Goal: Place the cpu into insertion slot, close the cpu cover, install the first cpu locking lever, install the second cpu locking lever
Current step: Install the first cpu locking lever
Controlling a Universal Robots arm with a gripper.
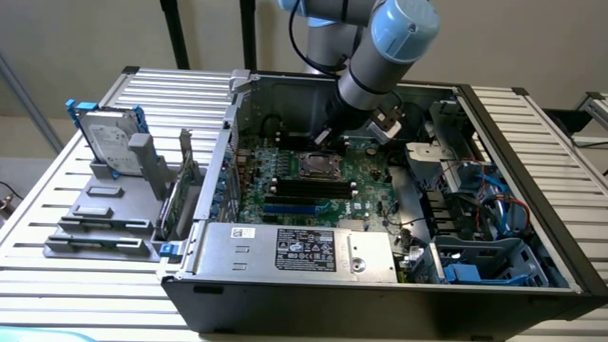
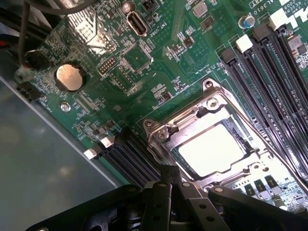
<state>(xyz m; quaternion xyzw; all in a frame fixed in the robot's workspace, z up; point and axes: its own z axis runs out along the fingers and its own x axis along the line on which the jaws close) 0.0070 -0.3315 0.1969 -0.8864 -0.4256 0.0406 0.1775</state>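
The cpu (image 2: 214,149) lies flat in the insertion slot (image 1: 317,165), its pale metal top showing through the window of the cpu cover (image 2: 192,115). The silver cover lies down over the chip. My gripper (image 2: 169,169) hangs just beside the socket's edge, its dark fingers (image 2: 161,192) pressed together with nothing visible between them. In the exterior view the gripper (image 1: 326,137) reaches down into the open computer case just behind the socket. I cannot make out how the locking levers stand.
Long black memory slots (image 2: 269,72) run beside the socket, and more black slots (image 2: 130,154) lie close to my fingers. A coin battery (image 2: 70,77) sits on the board. The power supply (image 1: 295,246) is at the case front. A hard drive (image 1: 109,142) stands at the exterior view's left.
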